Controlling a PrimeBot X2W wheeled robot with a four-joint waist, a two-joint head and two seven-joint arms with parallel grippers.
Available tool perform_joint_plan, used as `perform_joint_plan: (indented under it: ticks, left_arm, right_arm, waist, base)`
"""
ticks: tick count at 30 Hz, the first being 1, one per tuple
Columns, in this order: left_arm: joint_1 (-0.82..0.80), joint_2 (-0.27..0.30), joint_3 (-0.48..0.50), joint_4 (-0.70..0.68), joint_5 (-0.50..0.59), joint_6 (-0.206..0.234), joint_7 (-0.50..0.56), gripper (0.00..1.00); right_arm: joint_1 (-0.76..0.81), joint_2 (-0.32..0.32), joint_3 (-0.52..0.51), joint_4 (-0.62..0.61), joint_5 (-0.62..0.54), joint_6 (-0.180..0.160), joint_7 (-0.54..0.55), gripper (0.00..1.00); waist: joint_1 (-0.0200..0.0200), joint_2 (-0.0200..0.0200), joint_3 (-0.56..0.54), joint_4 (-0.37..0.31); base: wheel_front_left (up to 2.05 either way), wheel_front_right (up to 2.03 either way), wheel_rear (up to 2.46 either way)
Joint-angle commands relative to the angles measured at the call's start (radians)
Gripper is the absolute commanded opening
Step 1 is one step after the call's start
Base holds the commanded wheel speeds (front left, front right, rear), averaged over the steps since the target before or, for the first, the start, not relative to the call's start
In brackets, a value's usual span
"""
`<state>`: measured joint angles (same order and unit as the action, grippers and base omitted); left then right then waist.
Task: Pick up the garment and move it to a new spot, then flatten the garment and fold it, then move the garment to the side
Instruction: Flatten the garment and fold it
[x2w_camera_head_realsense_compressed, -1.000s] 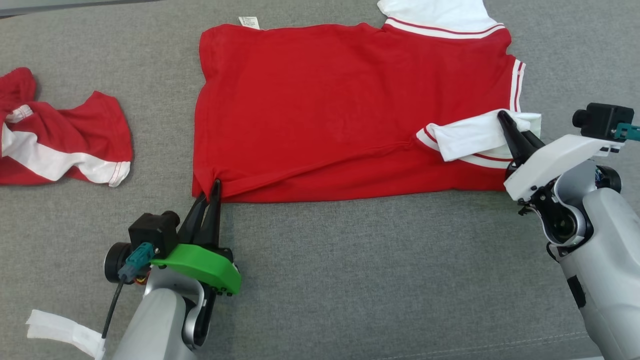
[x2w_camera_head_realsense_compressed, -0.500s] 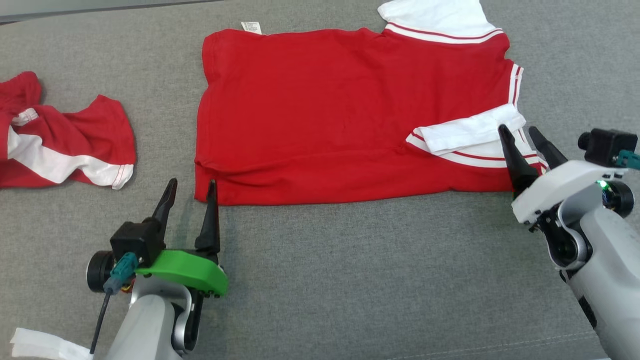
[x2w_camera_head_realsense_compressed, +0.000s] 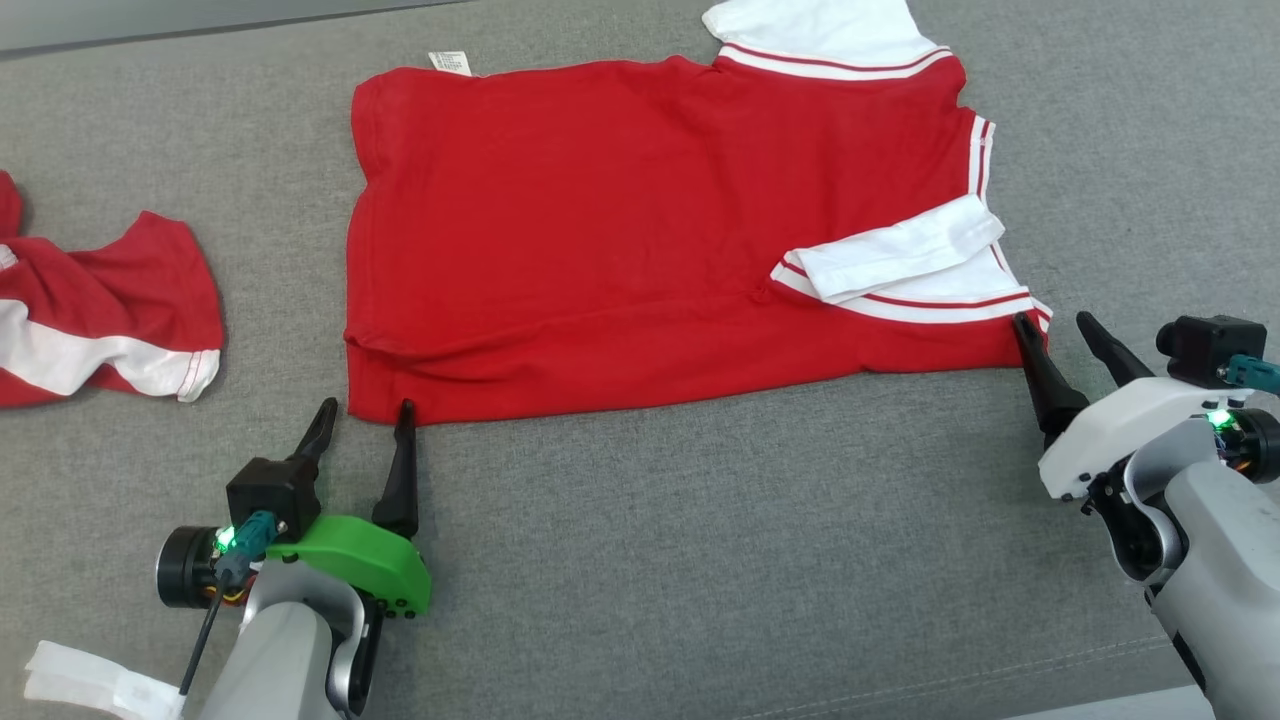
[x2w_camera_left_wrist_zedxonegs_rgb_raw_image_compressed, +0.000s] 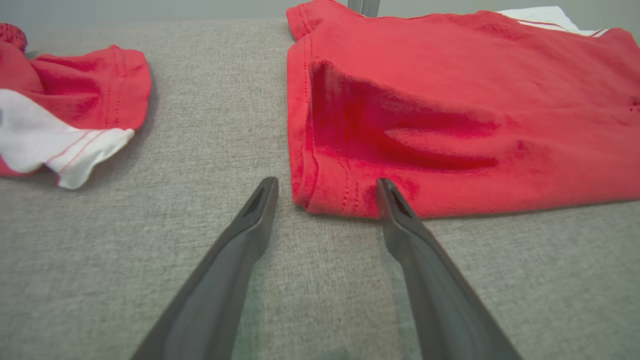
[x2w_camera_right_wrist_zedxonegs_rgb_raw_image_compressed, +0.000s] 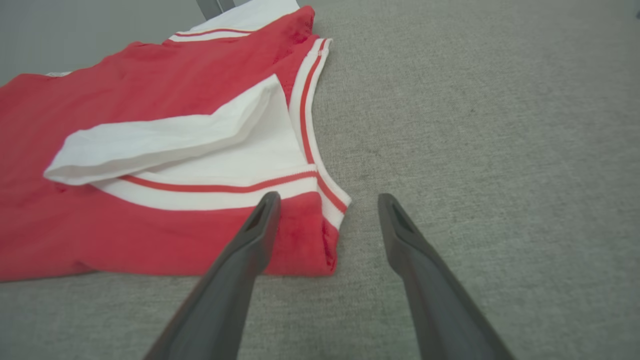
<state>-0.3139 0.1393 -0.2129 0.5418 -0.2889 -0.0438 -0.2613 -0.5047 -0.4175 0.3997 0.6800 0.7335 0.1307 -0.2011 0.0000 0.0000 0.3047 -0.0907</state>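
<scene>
A red garment (x2w_camera_head_realsense_compressed: 620, 240) with white, red-striped trim lies spread on the grey cloth surface, one white sleeve (x2w_camera_head_realsense_compressed: 895, 255) folded over its right part. My left gripper (x2w_camera_head_realsense_compressed: 365, 425) stands open just in front of the garment's near left corner (x2w_camera_left_wrist_zedxonegs_rgb_raw_image_compressed: 330, 195), its fingers straddling that corner without holding it. My right gripper (x2w_camera_head_realsense_compressed: 1055, 330) is open at the near right corner (x2w_camera_right_wrist_zedxonegs_rgb_raw_image_compressed: 320, 240); one finger overlaps the red hem, the other is over bare surface. Nothing is held between either pair of fingers.
A second, crumpled red and white garment (x2w_camera_head_realsense_compressed: 95, 310) lies at the left, also in the left wrist view (x2w_camera_left_wrist_zedxonegs_rgb_raw_image_compressed: 65, 110). A white strip (x2w_camera_head_realsense_compressed: 90, 685) sits at the bottom left corner. The grey surface (x2w_camera_head_realsense_compressed: 700, 560) in front of the garment is bare.
My left gripper let go of the garment's near left corner and my right gripper of the white sleeve; both opened and drew back toward me. The lifted sleeve and hem settled flat. The camera view has also shifted.
</scene>
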Motion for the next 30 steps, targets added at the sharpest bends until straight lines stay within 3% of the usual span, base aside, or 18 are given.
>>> perform_joint_plan:
  ticks: [1, 8, 9, 10, 11, 12, 13, 21, 30]
  left_arm:
    - [-0.021, 0.010, -0.001, 0.014, 0.010, -0.004, -0.004, 1.00]
    - [-0.087, 0.001, -0.014, 0.106, 0.001, -0.023, 0.001, 1.00]
    - [-0.092, -0.005, -0.013, 0.119, -0.007, -0.028, 0.001, 0.91]
    - [-0.100, -0.006, -0.015, 0.132, -0.009, -0.033, 0.001, 0.34]
    - [-0.105, -0.007, -0.018, 0.141, -0.010, -0.036, 0.001, 0.00]
    - [-0.108, -0.014, -0.019, 0.149, -0.018, -0.041, 0.000, 0.00]
    - [-0.106, -0.017, -0.018, 0.153, -0.021, -0.043, 0.000, 0.00]
    - [-0.006, -0.045, 0.042, 0.030, -0.043, -0.044, -0.002, 0.00]
    - [0.223, -0.070, 0.075, -0.138, -0.024, -0.018, -0.002, 0.00]
  right_arm:
    - [-0.014, 0.010, 0.007, 0.014, -0.009, 0.000, 0.002, 1.00]
    - [-0.066, 0.055, 0.033, 0.130, -0.023, 0.000, 0.029, 1.00]
    - [-0.070, 0.062, 0.036, 0.140, -0.018, 0.000, 0.030, 1.00]
    - [-0.073, 0.074, 0.042, 0.153, -0.006, 0.000, 0.037, 1.00]
    - [-0.074, 0.084, 0.046, 0.158, 0.005, 0.000, 0.040, 0.43]
    - [-0.074, 0.095, 0.052, 0.159, 0.018, 0.000, 0.037, 0.04]
    - [-0.075, 0.100, 0.061, 0.155, 0.023, 0.001, 0.031, 0.00]
    - [0.001, 0.061, 0.040, 0.085, 0.100, 0.000, -0.050, 0.00]
    - [0.227, 0.005, -0.045, -0.097, 0.125, -0.001, -0.065, 0.00]
  waist:
    - [0.0000, 0.0000, 0.010, -0.002]
    - [0.0000, 0.0000, 0.030, 0.004]
    - [0.0000, 0.0000, 0.031, 0.005]
    - [0.0000, 0.0000, 0.032, 0.006]
    - [0.0000, 0.0000, 0.032, 0.007]
    - [0.0000, 0.0000, 0.030, 0.010]
    - [0.0000, 0.0000, 0.028, 0.012]
    - [0.0000, 0.0000, -0.044, 0.042]
    - [0.0000, 0.0000, -0.123, 0.062]
  base:
    - [0.00, 0.00, 0.00]
    - [0.00, 0.00, 0.00]
    - [0.00, 0.00, 0.00]
    - [0.00, 0.00, 0.00]
    - [0.00, 0.00, 0.00]
    - [0.00, 0.00, 0.00]
    - [0.00, 0.00, 0.00]
    - [0.00, 0.00, 0.00]
    - [0.00, 0.00, 0.00]
